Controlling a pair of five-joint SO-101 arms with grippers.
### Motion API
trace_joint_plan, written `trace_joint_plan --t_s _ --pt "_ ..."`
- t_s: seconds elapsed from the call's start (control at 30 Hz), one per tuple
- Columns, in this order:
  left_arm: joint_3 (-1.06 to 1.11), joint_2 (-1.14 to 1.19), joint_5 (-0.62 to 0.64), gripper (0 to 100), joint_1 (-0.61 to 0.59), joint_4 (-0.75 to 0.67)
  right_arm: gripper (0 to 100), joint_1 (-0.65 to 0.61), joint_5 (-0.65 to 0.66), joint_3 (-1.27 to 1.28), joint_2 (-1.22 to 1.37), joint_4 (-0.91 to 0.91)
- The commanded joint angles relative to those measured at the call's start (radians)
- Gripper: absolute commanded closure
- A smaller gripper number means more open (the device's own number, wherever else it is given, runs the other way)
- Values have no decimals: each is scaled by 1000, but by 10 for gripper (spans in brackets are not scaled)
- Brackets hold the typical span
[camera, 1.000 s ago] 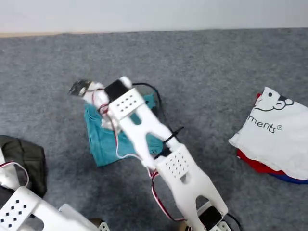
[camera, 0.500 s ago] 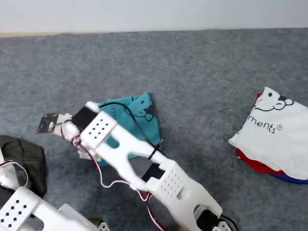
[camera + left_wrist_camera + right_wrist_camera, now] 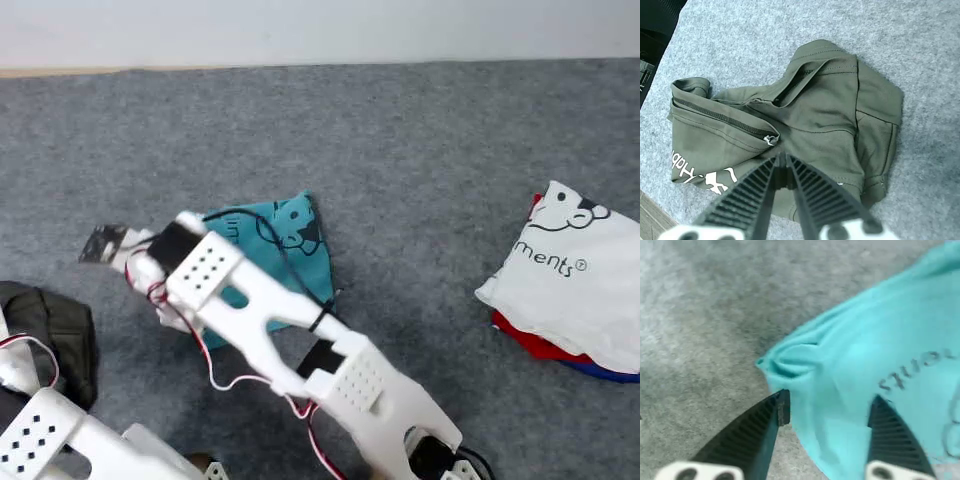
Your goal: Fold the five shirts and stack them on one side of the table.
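Swung leftward, right end effector (image 3: 830, 410) hangs wide open over teal shirt (image 3: 865, 350) edge.

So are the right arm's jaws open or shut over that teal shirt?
Open. In the right wrist view they stand wide apart, the teal shirt showing between them.
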Motion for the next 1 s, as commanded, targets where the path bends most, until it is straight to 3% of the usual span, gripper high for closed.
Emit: trace_joint_plan --t_s 0.0,0.17,0.3,0.4,0.77,0.97 --pt "-5 -11 3 992 3 -21 706 82 -14 -9 -125 38" --pt "-4 -11 3 992 3 -21 734 245 -14 -9 -105 -4" --pt "-4 -11 3 992 3 -21 897 311 -14 -11 -38 -33" --pt "-4 -11 3 992 3 -21 986 252 -11 -11 -21 12" --pt "-4 -11 3 992 3 -21 988 -42 -2 107 -22 39" --pt "-4 -11 3 992 3 -21 988 -114 -2 123 -24 39"
